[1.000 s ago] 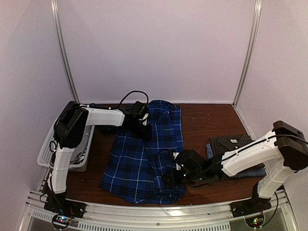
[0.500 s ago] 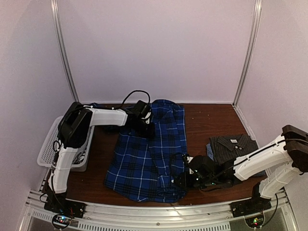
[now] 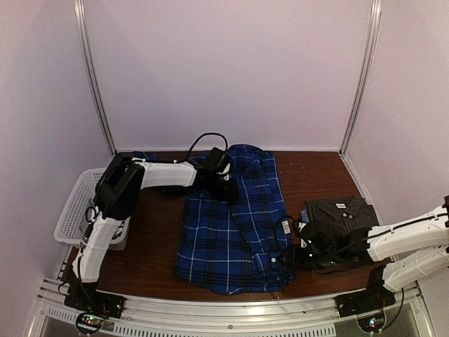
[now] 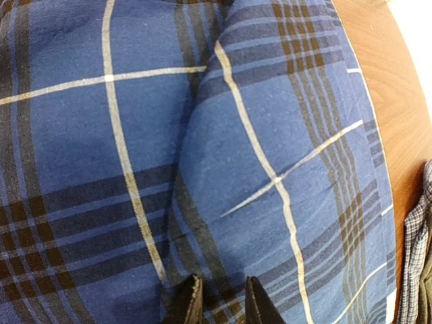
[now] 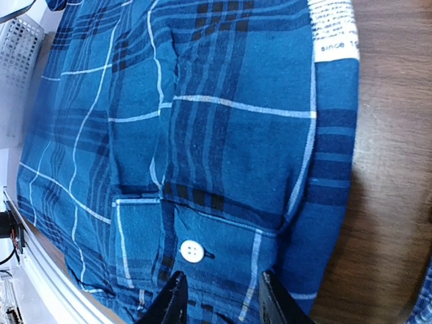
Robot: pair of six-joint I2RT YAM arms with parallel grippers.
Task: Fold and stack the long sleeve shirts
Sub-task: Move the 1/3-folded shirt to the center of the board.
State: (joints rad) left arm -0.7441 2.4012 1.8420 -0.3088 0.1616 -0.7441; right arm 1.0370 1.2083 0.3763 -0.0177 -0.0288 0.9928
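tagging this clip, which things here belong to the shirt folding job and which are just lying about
Job: blue plaid shirt; dark grey checked shirt; pale blue checked shirt.
Lying about: white mesh basket.

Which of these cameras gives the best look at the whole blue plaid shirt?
The top external view: the blue plaid shirt shows almost whole there, lying on the table. The left wrist view gives only a close patch of its cloth. The right wrist view shows one part, with a white button and a label.
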